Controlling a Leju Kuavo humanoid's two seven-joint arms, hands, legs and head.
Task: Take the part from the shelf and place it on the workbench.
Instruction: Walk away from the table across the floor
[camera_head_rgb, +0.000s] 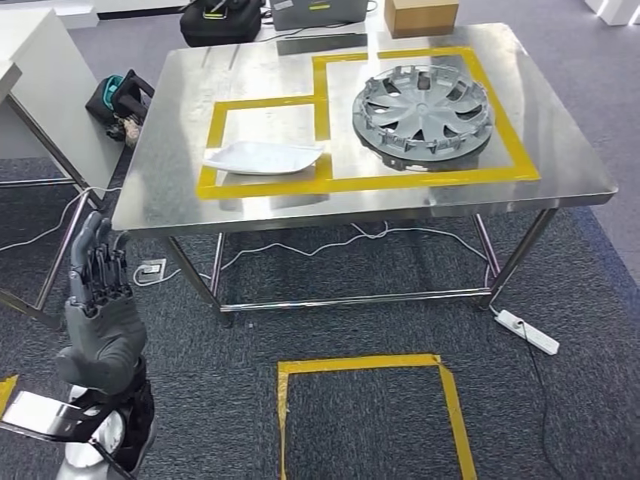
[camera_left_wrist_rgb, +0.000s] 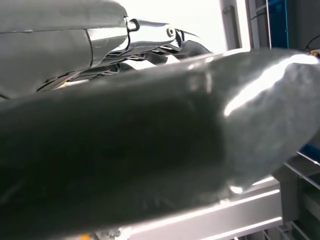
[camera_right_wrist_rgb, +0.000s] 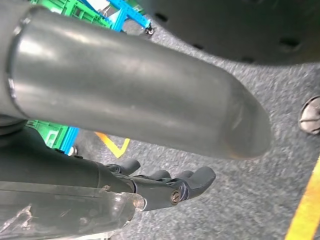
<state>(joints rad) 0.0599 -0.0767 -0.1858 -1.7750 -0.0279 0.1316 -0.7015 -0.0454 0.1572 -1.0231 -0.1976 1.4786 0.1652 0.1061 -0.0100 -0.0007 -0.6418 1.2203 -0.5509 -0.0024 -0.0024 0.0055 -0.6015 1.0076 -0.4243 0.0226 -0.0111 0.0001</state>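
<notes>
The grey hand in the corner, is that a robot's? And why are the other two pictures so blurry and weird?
Yes, that is the robot's left hand, seen from a camera high on its body. It holds nothing, its fingers pointing up. Ahead stands a metal workbench marked with yellow tape. On it lie a grey wheel cover and a white tray-like part. The other two pictures come from cameras at the wrists, so close that the thumbs look huge. In the right wrist picture the right hand hangs over grey carpet, holding nothing.
</notes>
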